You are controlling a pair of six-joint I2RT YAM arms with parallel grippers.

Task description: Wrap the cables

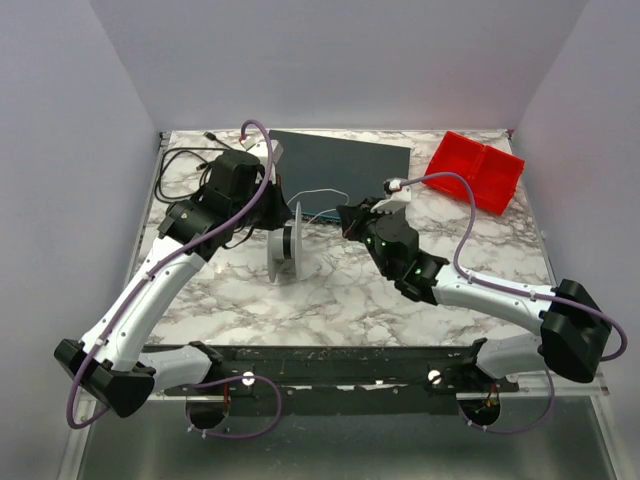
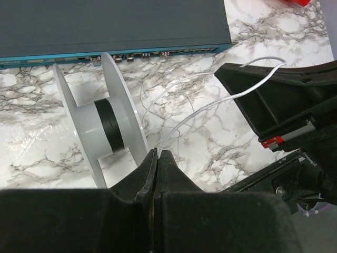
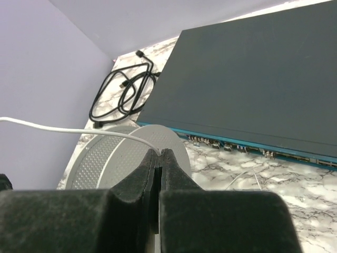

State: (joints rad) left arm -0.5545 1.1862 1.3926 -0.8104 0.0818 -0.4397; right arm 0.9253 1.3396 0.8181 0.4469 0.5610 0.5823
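The left pincer [image 2: 156, 156] is closed tight, its two black fingers pinching the cable [image 2: 210, 107] right at their tips. The right pincer [image 3: 159, 154] is closed the same way on another part of that cable, which comes in from the left of its wrist view and stops at the fingertips. Both pincers hang close together over the middle of the surface [image 1: 340, 295], a white marble-patterned tabletop with grey veins.

At the middle of the far edge lies a flat dark grey box [image 1: 340, 165] with a teal front strip lined with small ports. A red tray [image 1: 476, 170] with two compartments sits in the far right corner. Near the centre, a white reel [image 1: 285, 245] stands on the rims of its two discs (a black band rings its hub). In the far left corner a black cord [image 1: 185, 165] with plugs lies in loose loops.

The cable is white, very thin and string-like. It rises from the left fingertips in a slack arc to the right pincer, and a fainter loop shows beside the reel.
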